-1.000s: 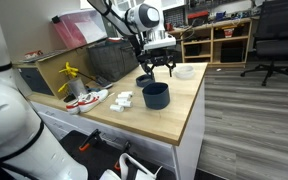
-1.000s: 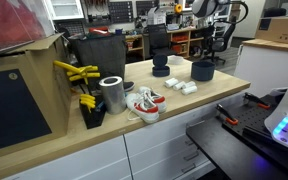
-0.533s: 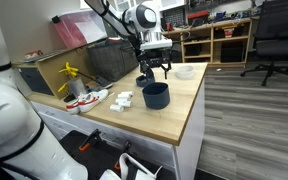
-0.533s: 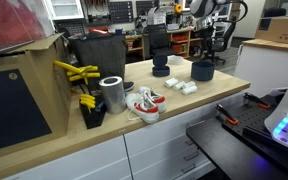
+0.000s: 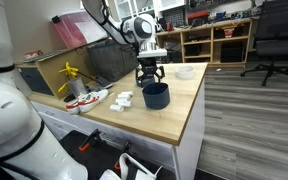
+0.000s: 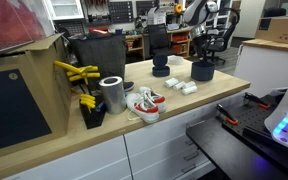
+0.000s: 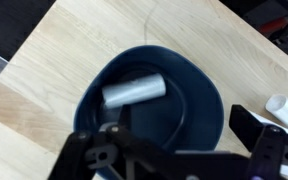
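A dark blue bowl (image 5: 156, 95) (image 6: 203, 71) stands on the wooden table (image 5: 174, 118). In the wrist view the bowl (image 7: 199, 100) fills the middle, and a pale grey cylinder (image 7: 134, 90) lies inside it. My gripper (image 5: 149, 72) (image 6: 197, 40) hangs just above the bowl, pointing down. Its jaws stand wide apart in the wrist view, with the gripper (image 7: 179, 135) over the bowl's near half and nothing between the fingers (image 7: 254, 125). It touches neither the bowl nor the cylinder.
A smaller dark pot (image 5: 144, 79) (image 6: 161, 68) and a white bowl (image 5: 185, 72) stand behind the blue bowl. White blocks (image 5: 124, 99) (image 6: 179, 87), a pair of sneakers (image 5: 84, 100) (image 6: 144, 103), a metal can (image 6: 112, 94) and yellow tools (image 6: 76, 72) lie further along.
The arm has swung sideways, bringing the gripper from beside the bowl's far rim to above it. The jaws have stayed wide open.
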Robot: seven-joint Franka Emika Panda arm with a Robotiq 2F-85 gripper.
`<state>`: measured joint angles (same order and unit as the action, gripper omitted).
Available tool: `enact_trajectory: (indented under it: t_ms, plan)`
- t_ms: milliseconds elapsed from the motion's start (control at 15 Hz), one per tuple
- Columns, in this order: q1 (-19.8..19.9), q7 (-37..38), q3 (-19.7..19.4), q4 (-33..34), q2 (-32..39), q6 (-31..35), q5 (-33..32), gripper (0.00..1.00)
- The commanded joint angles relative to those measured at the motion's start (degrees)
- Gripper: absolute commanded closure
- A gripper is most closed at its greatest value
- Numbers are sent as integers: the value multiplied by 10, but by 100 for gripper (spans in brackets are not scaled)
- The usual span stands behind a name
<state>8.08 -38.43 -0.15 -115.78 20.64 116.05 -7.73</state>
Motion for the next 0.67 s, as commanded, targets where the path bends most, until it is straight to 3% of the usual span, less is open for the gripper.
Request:
enact_trajectory:
  t_ms: [0,400,600]
  plan:
    - [5,-65,4,49,40,-43,-4,0]
    - [6,-138,3,106,84,-84,-18,0]
    - [2,-159,1,108,86,-75,-37,0]
